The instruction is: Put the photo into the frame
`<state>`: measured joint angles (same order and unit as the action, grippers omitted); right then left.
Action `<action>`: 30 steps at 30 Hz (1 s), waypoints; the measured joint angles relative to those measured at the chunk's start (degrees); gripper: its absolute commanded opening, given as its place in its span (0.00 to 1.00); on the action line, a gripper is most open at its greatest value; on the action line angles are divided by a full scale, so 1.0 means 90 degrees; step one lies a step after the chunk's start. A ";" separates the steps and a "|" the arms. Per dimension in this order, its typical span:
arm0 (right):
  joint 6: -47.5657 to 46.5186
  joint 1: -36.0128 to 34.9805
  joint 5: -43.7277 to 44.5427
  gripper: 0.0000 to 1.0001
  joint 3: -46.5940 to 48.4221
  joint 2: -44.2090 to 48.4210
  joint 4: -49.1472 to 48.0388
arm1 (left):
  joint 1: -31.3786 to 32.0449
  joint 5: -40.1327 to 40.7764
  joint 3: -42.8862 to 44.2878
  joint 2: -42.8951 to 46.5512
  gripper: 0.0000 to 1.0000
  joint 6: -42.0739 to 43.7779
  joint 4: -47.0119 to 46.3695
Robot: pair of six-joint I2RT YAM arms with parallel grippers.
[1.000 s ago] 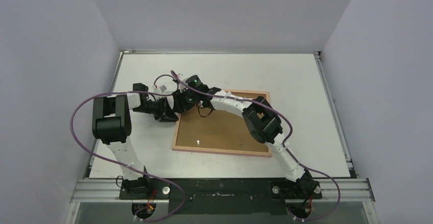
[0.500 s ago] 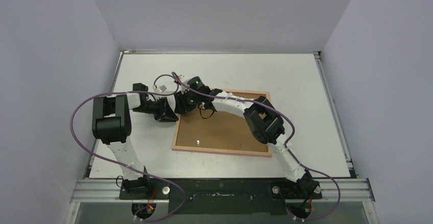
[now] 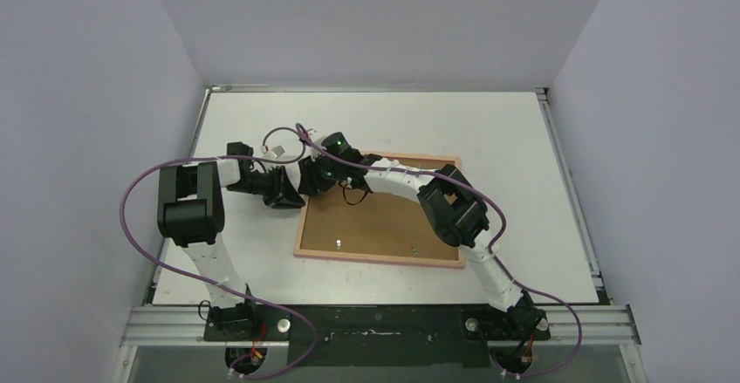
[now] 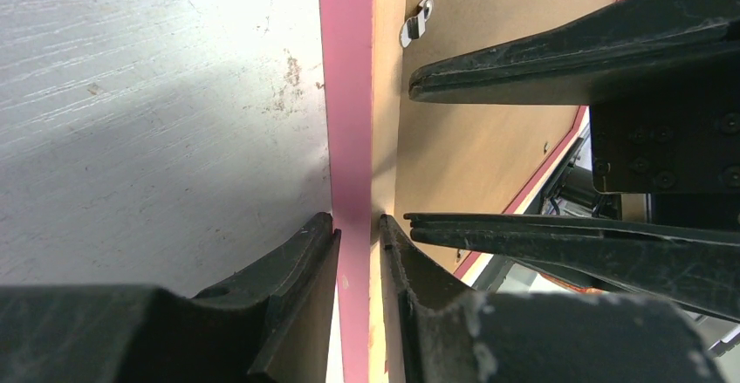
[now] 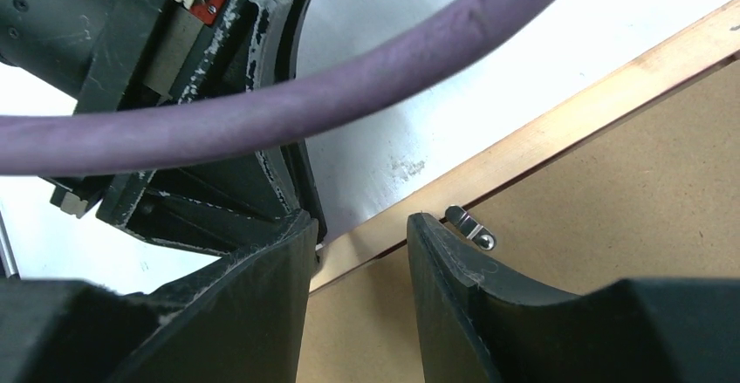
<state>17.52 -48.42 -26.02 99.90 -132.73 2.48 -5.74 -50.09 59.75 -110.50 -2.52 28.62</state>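
Salmon-pink thin-edged rectangular picture frame [image 3: 377, 259] lies flat, back up, on the white worktop [image 3: 419, 121], and a brown hardboard backing panel [image 3: 375, 222] fills it. The left pincer [image 4: 358, 226] is nearly closed, nipping the frame's left border near its middle, with one finger outside the edge and one on the panel side. Just beside it, the right pincer [image 5: 359, 226] stands partly open over the border, gripping nothing, one fingertip next to a small metal clip [image 5: 469, 224]. A purple cable [image 5: 349, 95] crosses above. Worktop shows around the frame on every side, broadest to its left and right.
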 measured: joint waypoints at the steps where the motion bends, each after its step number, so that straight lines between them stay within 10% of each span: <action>1: 0.0007 0.0000 0.0000 0.44 0.0002 0.0000 -0.0036 | 0.0000 0.0000 0.0000 0.0000 0.22 0.0000 0.0000; 30: 0.0027 0.0090 0.0036 0.44 0.0644 -0.0444 0.0056 | -0.0041 -0.0015 -0.0002 -0.0010 0.22 0.0015 0.0005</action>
<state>17.76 -47.62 -25.69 105.69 -136.73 2.98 -6.11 -50.22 59.72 -110.59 -2.39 28.67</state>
